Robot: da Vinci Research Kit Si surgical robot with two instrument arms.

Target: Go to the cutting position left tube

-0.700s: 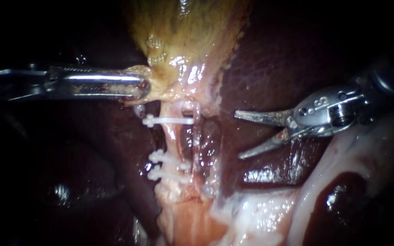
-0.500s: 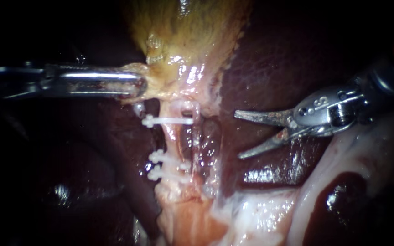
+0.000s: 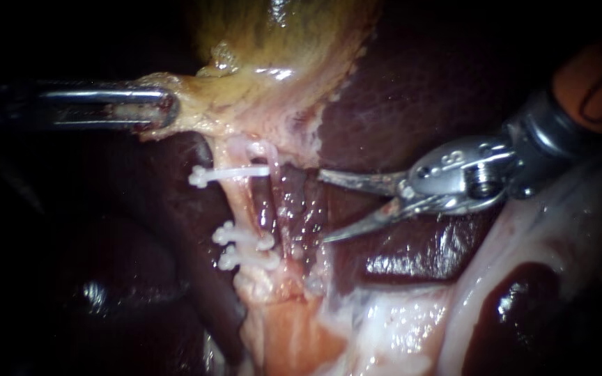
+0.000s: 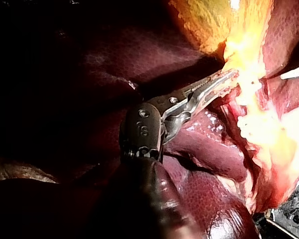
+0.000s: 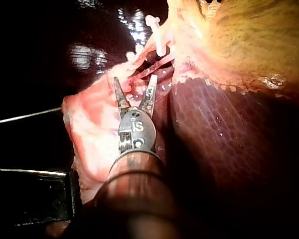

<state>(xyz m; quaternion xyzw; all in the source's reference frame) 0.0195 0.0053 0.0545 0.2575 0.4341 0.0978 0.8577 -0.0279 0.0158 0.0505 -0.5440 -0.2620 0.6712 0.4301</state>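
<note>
tube (image 3: pixel 242 206) perhaps nearer right instrument (image 3: pixel 321 207)

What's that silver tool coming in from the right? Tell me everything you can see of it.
The right instrument has an orange shaft, a shiny silver metal wrist and two thin, pointed blades smeared reddish-brown. Its jaws stand open, a clear gap between them, holding nothing. It hangs over the dark liver, tips pointing at the pale clipped tube, beside it, not around it.

Shaft of your left instrument (image 3: pixel 168 109) fades into the dark; your right instrument (image 3: pixel 322 206) runs off the right edge.
</note>
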